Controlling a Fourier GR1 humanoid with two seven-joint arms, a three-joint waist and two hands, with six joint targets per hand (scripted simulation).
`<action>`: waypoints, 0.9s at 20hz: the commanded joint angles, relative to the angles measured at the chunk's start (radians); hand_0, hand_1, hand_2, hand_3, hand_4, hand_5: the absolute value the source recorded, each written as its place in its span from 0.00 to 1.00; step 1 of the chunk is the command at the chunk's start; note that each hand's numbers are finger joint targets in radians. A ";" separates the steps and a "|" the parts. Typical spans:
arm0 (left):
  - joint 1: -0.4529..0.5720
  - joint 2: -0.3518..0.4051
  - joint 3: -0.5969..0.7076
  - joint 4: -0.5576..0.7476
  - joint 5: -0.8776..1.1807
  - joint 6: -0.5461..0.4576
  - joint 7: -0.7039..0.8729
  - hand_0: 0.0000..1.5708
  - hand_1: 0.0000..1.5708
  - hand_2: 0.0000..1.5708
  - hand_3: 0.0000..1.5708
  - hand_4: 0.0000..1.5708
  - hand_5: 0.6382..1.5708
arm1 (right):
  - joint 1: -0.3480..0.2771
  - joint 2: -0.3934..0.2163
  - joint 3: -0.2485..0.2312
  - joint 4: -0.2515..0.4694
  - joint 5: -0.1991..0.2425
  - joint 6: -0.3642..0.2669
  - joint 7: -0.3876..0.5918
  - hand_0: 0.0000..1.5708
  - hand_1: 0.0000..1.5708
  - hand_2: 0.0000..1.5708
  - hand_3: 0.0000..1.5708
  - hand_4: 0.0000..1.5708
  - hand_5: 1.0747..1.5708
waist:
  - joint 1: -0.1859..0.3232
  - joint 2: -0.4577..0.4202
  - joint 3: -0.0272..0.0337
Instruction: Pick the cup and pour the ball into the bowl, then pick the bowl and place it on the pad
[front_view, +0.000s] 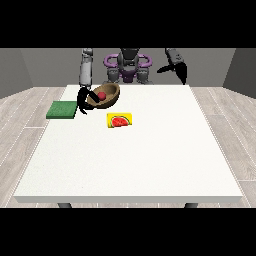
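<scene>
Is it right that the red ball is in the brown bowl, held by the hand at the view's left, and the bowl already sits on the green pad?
Not quite. The front view shows the red ball in the brown bowl, with the hand at the view's left on its rim, but the bowl is beside the green pad, not on it.

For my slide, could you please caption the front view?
Robot hand grips tilted wooden bowl holding red ball, beside green pad.
</scene>
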 joint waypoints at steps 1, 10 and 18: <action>-0.004 0.002 -0.003 0.013 0.007 -0.017 0.016 0.00 0.00 0.00 0.00 0.45 0.94 | 0.052 -0.004 0.068 0.080 0.122 -0.169 0.170 1.00 1.00 1.00 0.95 0.59 0.98 | 0.018 0.007 0.0358; 0.140 0.062 0.117 0.204 0.056 -0.027 -0.016 0.00 0.00 0.00 0.00 0.63 0.84 | -0.035 -0.011 0.218 -0.072 0.215 -0.124 0.664 1.00 1.00 1.00 0.62 0.52 0.99 | -0.176 -0.284 0.0380; 0.235 0.066 0.103 0.148 0.039 -0.025 -0.004 0.00 0.00 0.00 0.00 0.64 0.83 | -0.043 -0.080 0.186 -0.230 0.179 -0.031 0.863 1.00 1.00 1.00 0.49 0.51 1.00 | -0.185 -0.327 0.0413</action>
